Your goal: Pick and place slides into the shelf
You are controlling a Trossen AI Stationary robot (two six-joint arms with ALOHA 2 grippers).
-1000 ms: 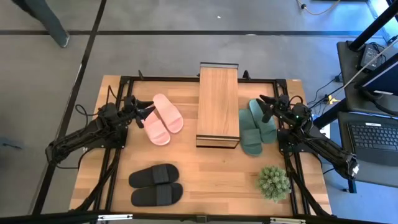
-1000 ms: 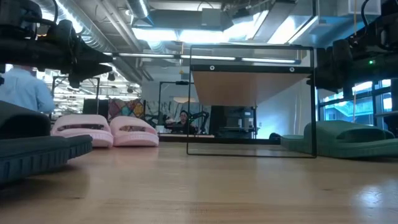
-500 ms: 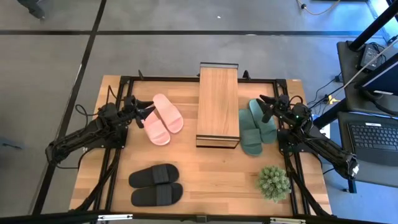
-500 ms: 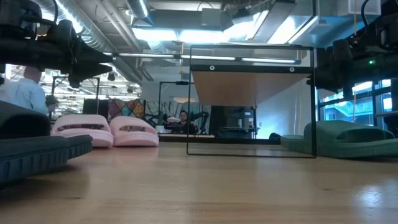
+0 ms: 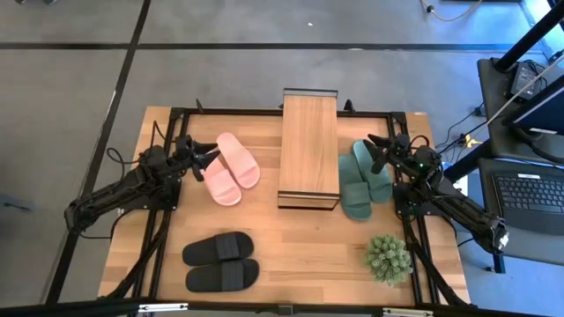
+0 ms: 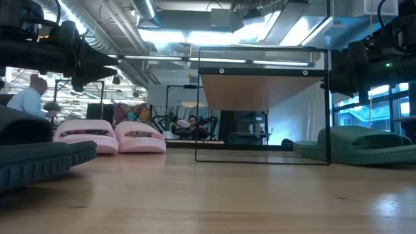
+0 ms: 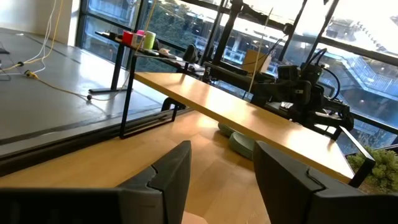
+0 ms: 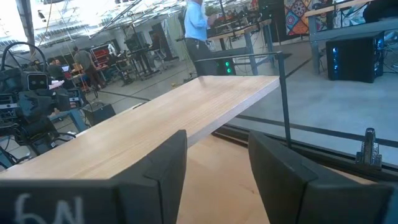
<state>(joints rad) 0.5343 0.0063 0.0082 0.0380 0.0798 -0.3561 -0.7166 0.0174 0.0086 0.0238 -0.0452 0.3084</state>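
Foam pink slides (image 5: pixel 228 167) left of the shelf (image 5: pixel 308 147), green slides (image 5: pixel 361 179) right, black slides (image 5: pixel 220 261) nearer front. Probably light and squishy; grab the strap. Left gripper (image 5: pixel 205 160) and right gripper (image 5: pixel 374 148) both hover with fingers apart, empty.

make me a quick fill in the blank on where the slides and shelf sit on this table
The shelf stands between the pink slides and the ____ slides.
The black slides lie nearer the ____ arm's side.
The left hand hovers by the ____ slides, empty.
The plant sits on the same side as the ____ hand.

Missing words: green; left; pink; right
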